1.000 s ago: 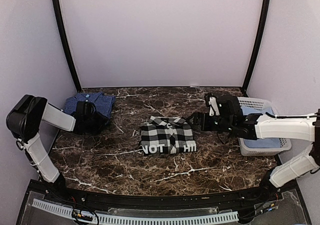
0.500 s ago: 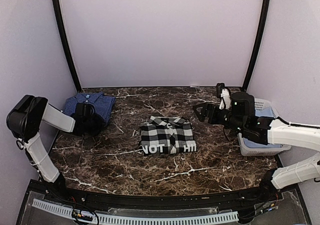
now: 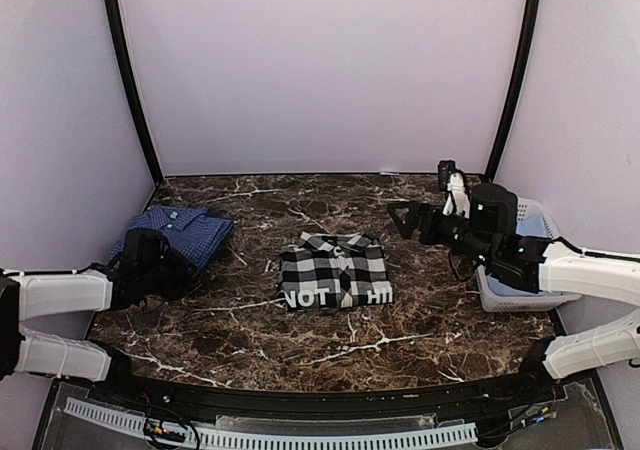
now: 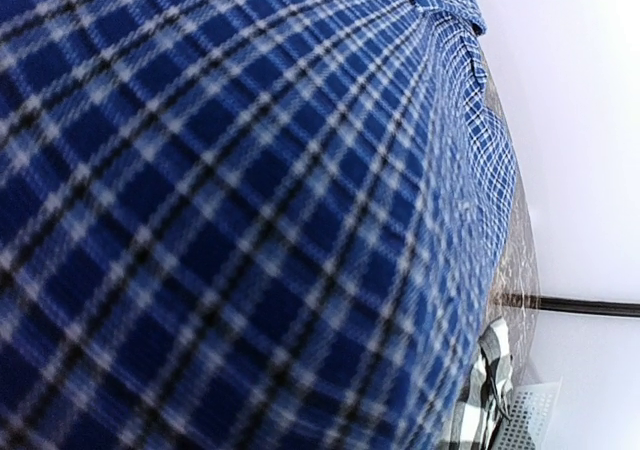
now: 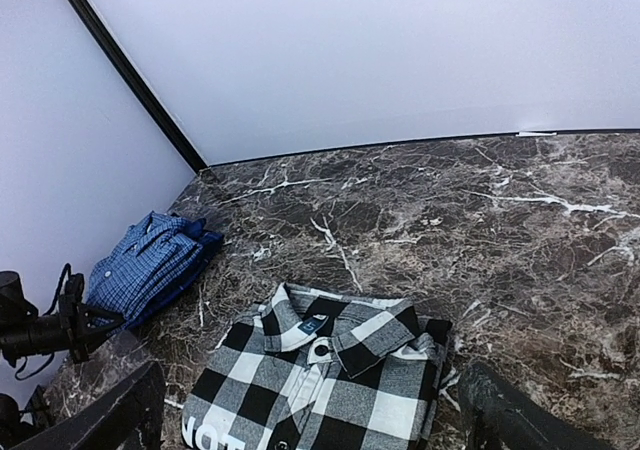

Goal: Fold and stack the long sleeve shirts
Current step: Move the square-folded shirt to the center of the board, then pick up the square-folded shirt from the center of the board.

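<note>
Dark brown marble with white veins forms the table (image 3: 300,335), smooth and glossy under pale walls. In its middle lies the checked shirt (image 3: 335,270), soft cloth in big black and white squares, folded into a neat rectangle with the collar at the far side and a band of white letters along the near edge. The blue shirt (image 3: 190,228), a finer check with thin dark and white lines, sits folded at the far left of the table, well apart from the first. The left gripper (image 3: 148,260) is pressed to its near edge with the fingers together; the weave fills the wrist view, so I cannot tell if cloth is pinched. The right gripper (image 3: 398,220) hangs in the air just right of the checked shirt, fingers (image 5: 125,415) wide apart and holding nothing. A white slotted plastic basket (image 3: 533,215) stands at the right edge; something pale blue shows inside, mostly hidden by the arm
</note>
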`<state>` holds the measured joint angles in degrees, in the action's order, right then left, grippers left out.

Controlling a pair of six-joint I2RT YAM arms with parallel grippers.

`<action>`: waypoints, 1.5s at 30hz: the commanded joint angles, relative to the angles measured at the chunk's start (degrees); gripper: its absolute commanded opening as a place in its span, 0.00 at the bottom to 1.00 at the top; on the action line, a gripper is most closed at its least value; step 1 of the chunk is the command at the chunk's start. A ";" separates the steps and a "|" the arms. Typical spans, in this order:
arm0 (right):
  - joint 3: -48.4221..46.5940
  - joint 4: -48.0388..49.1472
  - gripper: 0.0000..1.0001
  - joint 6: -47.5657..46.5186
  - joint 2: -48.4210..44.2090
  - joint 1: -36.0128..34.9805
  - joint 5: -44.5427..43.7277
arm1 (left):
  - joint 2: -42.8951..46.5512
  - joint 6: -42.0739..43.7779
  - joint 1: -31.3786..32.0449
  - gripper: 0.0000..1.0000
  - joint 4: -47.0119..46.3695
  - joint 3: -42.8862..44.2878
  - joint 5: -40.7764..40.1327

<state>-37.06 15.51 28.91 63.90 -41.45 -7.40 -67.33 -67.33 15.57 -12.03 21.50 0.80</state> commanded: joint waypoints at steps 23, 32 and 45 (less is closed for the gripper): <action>-4.93 -7.75 0.99 -0.17 8.10 1.28 1.23 | -4.55 -15.75 30.04 0.00 3.81 2.17 -11.31; -2.32 -6.19 0.99 -0.69 6.49 1.39 -1.69 | 2.05 -8.48 30.04 0.29 5.68 2.09 -5.00; -4.38 -5.17 0.99 -1.92 9.94 1.35 2.27 | 2.25 5.26 35.56 0.57 14.89 12.18 7.28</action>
<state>-39.59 8.60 27.94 72.55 -40.23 -6.26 -64.10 -68.97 48.64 -0.78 28.51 3.27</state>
